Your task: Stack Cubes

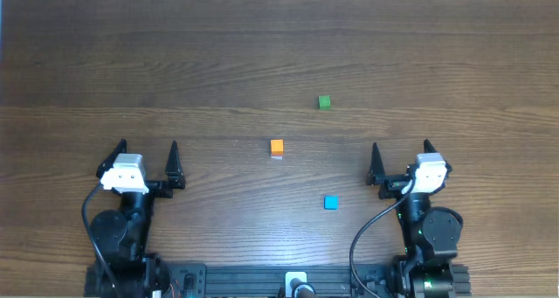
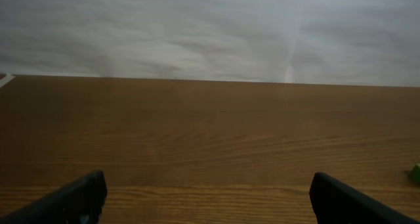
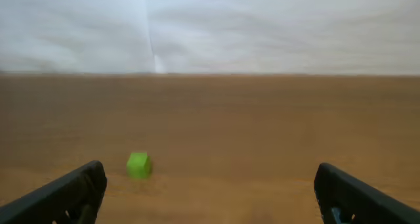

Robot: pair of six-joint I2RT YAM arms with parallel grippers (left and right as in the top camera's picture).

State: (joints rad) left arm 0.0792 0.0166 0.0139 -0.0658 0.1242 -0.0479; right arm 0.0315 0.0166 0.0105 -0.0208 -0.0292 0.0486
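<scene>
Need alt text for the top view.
Three small cubes lie apart on a brown wooden table: a green cube farthest from the arms, an orange cube mid-table, a blue cube nearest the right arm. The left tool and right tool sit open and empty near their bases.

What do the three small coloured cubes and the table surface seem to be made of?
The small green cube, small orange cube and small blue cube show flat, even colour with no grain and no glare. They are perhaps matte plastic, foam or painted wood; the look leaves it open. The brown table top shows long grain lines and a soft sheen, so it is wood or wood-pattern laminate.
</scene>
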